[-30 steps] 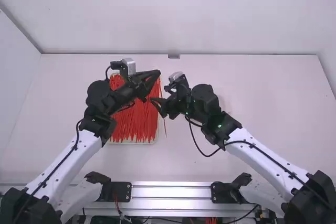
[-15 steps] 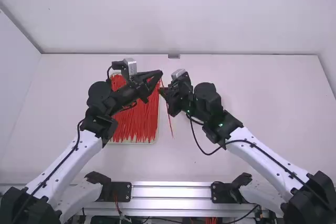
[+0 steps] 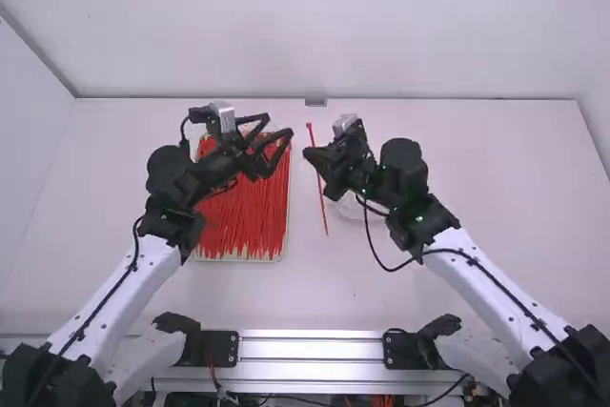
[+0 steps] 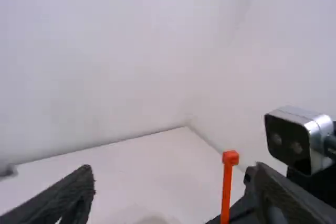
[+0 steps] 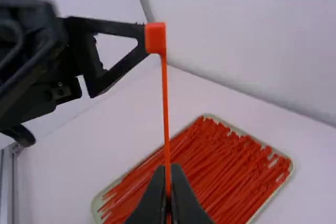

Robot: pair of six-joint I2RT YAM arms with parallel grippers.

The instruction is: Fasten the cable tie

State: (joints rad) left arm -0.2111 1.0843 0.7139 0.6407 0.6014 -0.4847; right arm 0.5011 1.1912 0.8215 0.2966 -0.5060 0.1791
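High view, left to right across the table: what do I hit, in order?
tray of red ties → single cable tie → right arm's black joint. Skipped: the left gripper overlaps the tray, and the right gripper overlaps the tie it holds.

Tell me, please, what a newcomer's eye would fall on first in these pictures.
A single red cable tie stands out at the centre of the high view, pinched roughly upright, head uppermost, in the right hand. Just left of it, the open left hand hovers over a tray packed with matching red ties.
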